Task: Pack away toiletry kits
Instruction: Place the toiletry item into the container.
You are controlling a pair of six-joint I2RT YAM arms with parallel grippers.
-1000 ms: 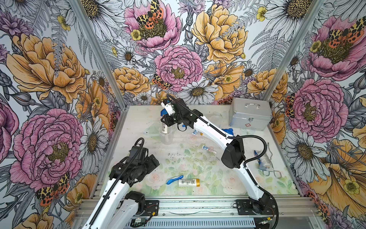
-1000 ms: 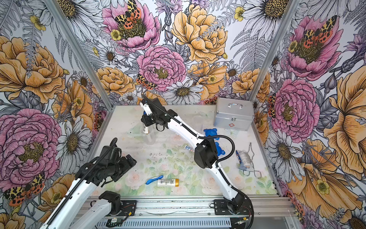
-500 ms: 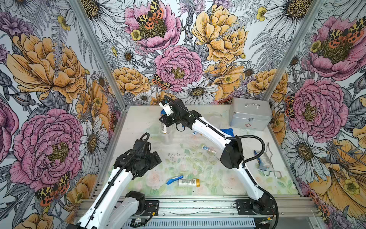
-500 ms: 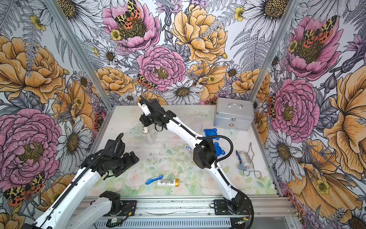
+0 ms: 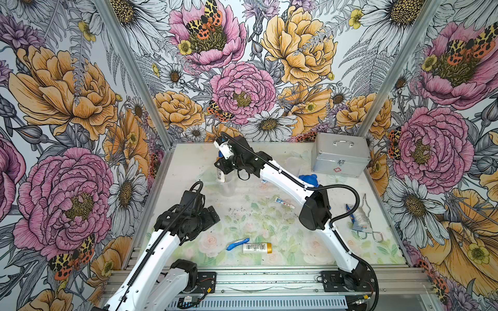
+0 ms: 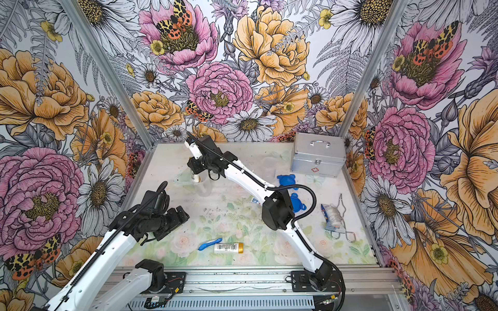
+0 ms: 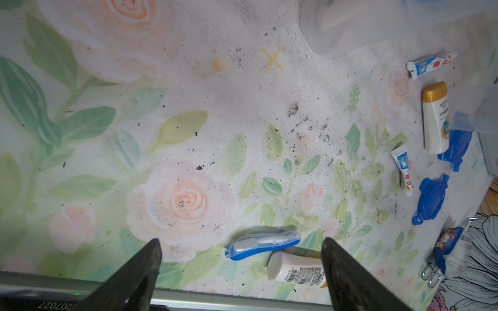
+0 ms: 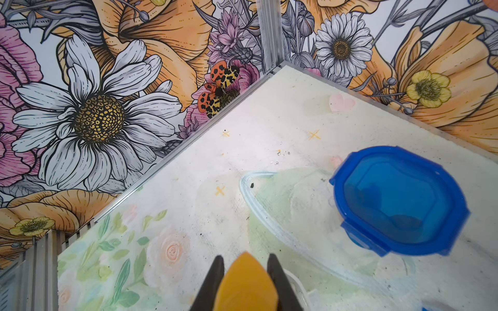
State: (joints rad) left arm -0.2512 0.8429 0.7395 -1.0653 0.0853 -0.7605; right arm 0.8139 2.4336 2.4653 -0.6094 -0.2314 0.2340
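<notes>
I'm looking into a booth whose walls [image 5: 242, 88] are papered with outsized peonies, daisies and moths, joined by bare aluminium posts [image 5: 132, 70]. The worktop [image 7: 188, 121] wears a pale mat of roses and leaves. It is scuffed, peppered with black specks and marked with small yellow crosses.

My right tool [image 8: 246, 262] is clenched on a bottle [image 8: 246, 285] at its gold cap, toward the far left corner. The bottle's lower end sits at the mouth of a clear cup [image 5: 227, 187]; I cannot tell whether it is inside. Near it on the mat stands a lidded cup [image 8: 398, 202].

My left tool [image 7: 241, 242] hangs released above the front of the worktop, jaws spread wide. Below it a toothbrush [image 7: 262, 243] lies just beside a second bottle [image 7: 295, 270]. Further right lie two tubes [image 7: 403, 168], a third bottle [image 7: 435, 118] and two loose blue lids [image 7: 431, 199]. A silver case [image 5: 341, 159] stands in the back right corner.
</notes>
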